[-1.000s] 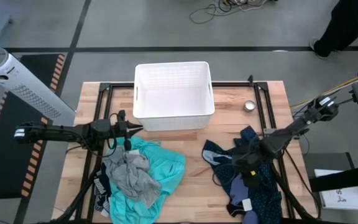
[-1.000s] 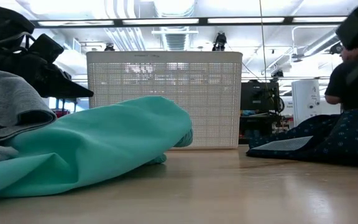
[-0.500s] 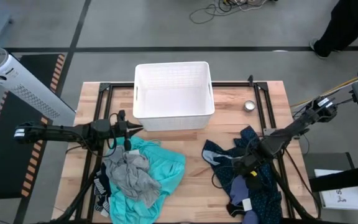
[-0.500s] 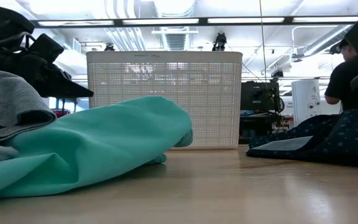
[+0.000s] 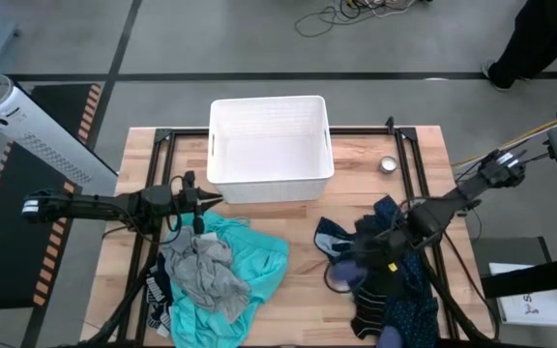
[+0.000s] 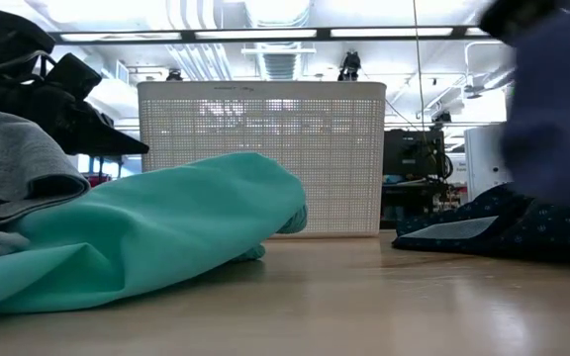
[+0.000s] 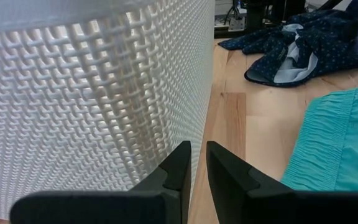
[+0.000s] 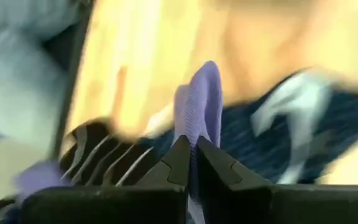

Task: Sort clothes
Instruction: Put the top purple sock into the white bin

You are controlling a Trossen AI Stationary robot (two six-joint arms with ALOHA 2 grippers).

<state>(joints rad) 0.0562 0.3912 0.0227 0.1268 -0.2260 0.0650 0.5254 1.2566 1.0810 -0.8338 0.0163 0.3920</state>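
Observation:
A large turquoise garment (image 5: 259, 261) lies at the near left with a small grey one (image 5: 206, 271) heaped on top of it. A dark blue dotted garment (image 5: 409, 290) is spread at the near right. My right gripper (image 5: 356, 263) hangs over the left part of that pile, shut on a lavender cloth (image 5: 341, 277), which shows as a blurred mass in the low view (image 6: 552, 109). My left gripper (image 5: 204, 201) is shut and holds nothing. It stays level at the near left corner of the white bin (image 5: 269, 101). My right gripper pinches a raised fold of the lavender cloth (image 8: 197, 106) between its two fingers. The fold stands up beyond the fingertips. The fingers slant down from the table's right. The cloth is bunched and raised above the dotted garment; whether its lower part still rests there, I cannot tell.
The white ribbed bin (image 6: 265, 158) stands at the far middle of the table. A small metal tin (image 5: 388, 164) sits to its right. Black frame rails (image 5: 162, 135) run along the table's sides. A white tower fan (image 5: 27, 126) stands off the left edge, and a person (image 5: 549, 39) is beyond the far right.
My right gripper has gone toward the table's left and up. The lavender cloth, which lay flat on the dotted pile, has come up bunched with it and now fills the right of the low view.

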